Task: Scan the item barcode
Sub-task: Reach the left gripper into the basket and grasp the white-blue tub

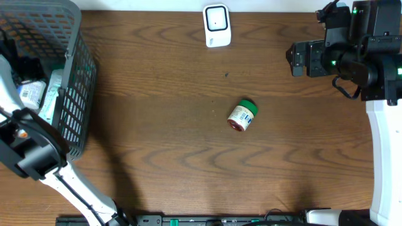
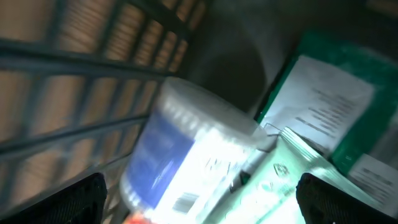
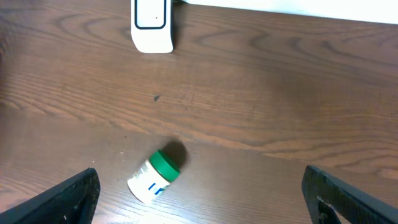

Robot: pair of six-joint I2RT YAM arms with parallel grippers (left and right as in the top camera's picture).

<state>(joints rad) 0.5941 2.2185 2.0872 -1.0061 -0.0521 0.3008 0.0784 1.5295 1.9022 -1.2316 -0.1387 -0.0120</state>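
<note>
Bottle (image 1: 242,116) with a green cap is seen lying on its side on the table (image 1: 157,125), in front of the scanner (image 1: 217,25). Far left of the scanner, the left gripper (image 2: 199,202) is spread wide inside the basket (image 1: 75,94). The right gripper (image 3: 202,199), right of the scanner, is wide and empty.

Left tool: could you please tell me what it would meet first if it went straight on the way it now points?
Most likely the white jar with a blue label, lying in the basket directly ahead of the left tool; blur leaves depth unclear.
</note>
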